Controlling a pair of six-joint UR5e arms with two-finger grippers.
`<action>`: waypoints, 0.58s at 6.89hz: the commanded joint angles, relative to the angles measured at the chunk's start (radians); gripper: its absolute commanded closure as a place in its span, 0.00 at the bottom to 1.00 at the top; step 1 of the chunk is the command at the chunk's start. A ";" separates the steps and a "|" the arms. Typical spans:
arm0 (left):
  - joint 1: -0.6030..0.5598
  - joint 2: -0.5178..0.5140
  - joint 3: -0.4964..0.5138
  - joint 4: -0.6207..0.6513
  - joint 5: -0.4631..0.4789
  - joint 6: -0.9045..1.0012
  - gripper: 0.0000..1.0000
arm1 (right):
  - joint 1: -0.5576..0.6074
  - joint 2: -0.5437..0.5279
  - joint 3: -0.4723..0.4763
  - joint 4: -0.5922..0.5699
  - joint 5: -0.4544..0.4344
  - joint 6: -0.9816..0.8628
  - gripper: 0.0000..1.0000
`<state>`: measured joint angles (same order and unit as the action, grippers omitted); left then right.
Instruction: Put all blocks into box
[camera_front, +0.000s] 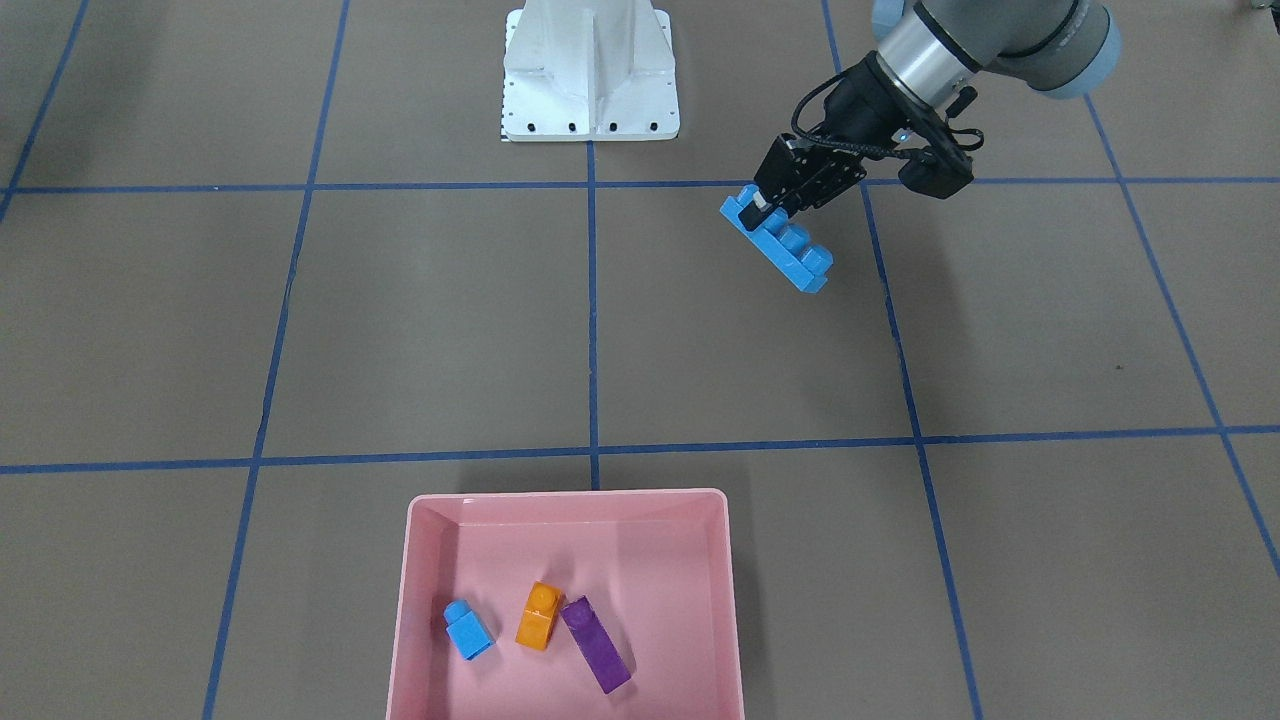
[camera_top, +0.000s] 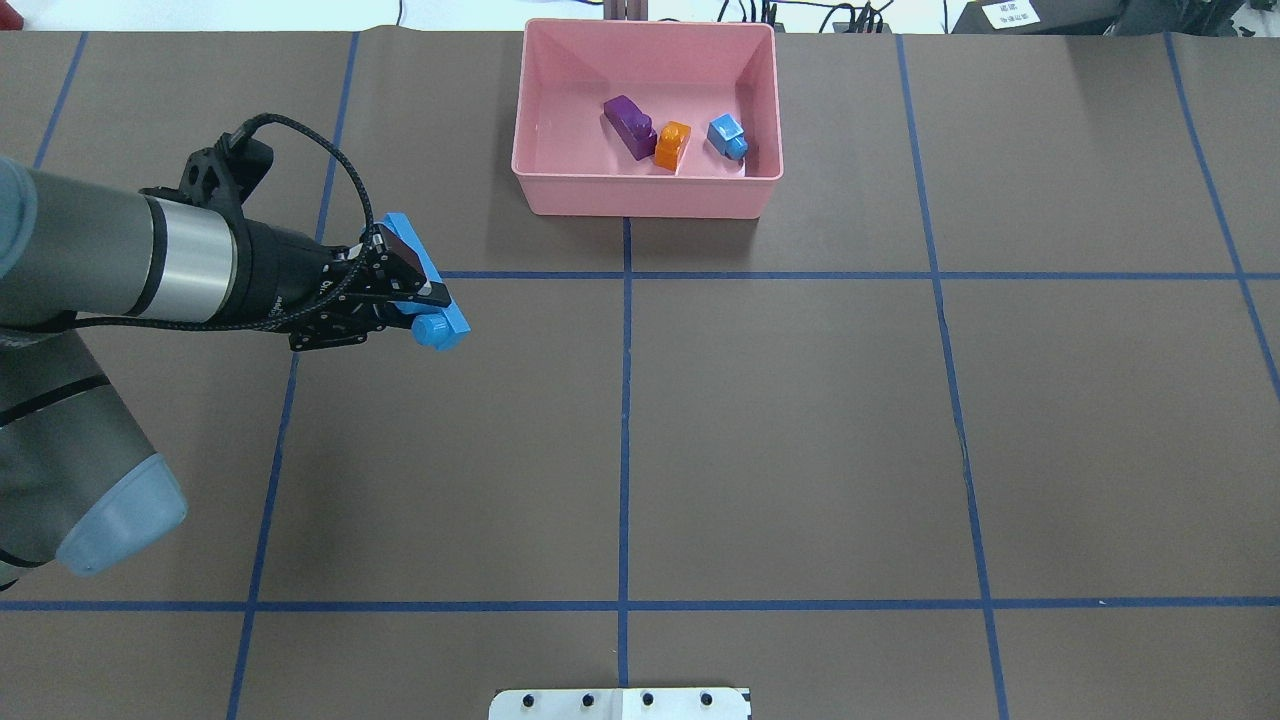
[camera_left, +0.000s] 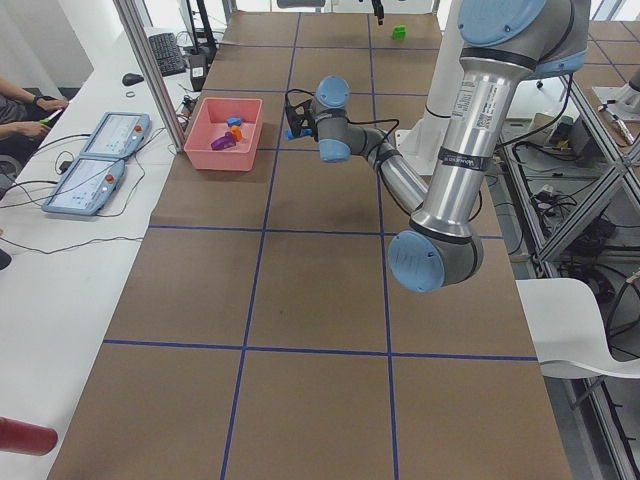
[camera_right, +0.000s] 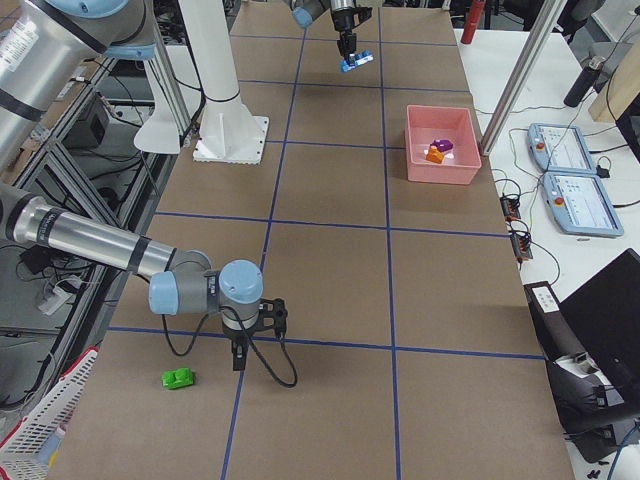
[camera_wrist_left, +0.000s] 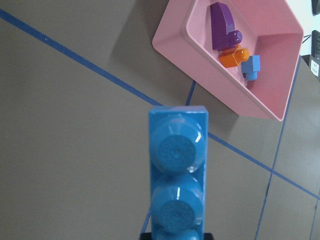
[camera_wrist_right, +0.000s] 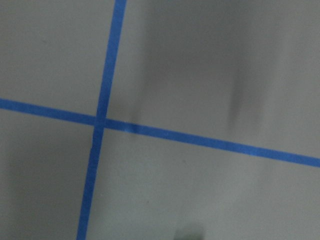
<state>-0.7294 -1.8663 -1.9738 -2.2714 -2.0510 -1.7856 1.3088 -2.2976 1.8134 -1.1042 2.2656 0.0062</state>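
Overhead, the left gripper (camera_top: 415, 300) hangs above the brown table (camera_top: 800, 400) at the left. Its fingers are clamped on one end of the long blue four-stud block (camera_top: 437, 328), which is held clear of the surface and well apart from the pink box (camera_top: 645, 195). Inside the box, at the far edge, lie the long purple block (camera_top: 628, 122), the orange single-stud block (camera_top: 672, 146) just beside it, and the small blue single-stud block (camera_top: 727, 135). Seen only from the table's right end, the right gripper (camera_right: 240, 358) hovers near the green two-stud block (camera_right: 179, 378) lying on the table; its fingers are wide open.
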 joint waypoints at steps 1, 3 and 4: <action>0.001 -0.005 0.010 0.001 0.002 0.000 1.00 | -0.005 -0.048 -0.032 0.035 -0.017 -0.003 0.00; 0.002 -0.010 0.029 0.000 0.002 0.000 1.00 | -0.016 -0.066 -0.035 0.143 -0.040 0.137 0.01; 0.004 -0.020 0.038 0.000 0.002 -0.001 1.00 | -0.066 -0.063 -0.034 0.153 -0.078 0.205 0.01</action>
<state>-0.7268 -1.8773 -1.9463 -2.2716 -2.0494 -1.7856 1.2837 -2.3603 1.7798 -0.9830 2.2239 0.1220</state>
